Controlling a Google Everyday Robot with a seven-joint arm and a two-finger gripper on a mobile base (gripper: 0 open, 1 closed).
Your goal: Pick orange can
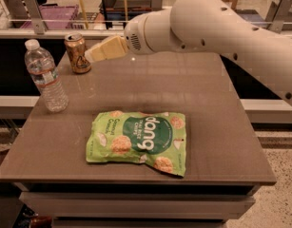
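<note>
The orange can [77, 53] stands upright at the back left of the brown table [217, 122]. It is orange-gold with a silver top rim. My gripper [94, 53] reaches in from the right on the big white arm [207, 27]. Its pale yellow tip is just right of the can, above the can's height and nearer the camera, still short of the can.
A clear plastic water bottle [45, 77] stands at the left edge, in front of the can. A green snack bag [138, 140] lies flat near the table's front middle. A railing and shelves run behind the table.
</note>
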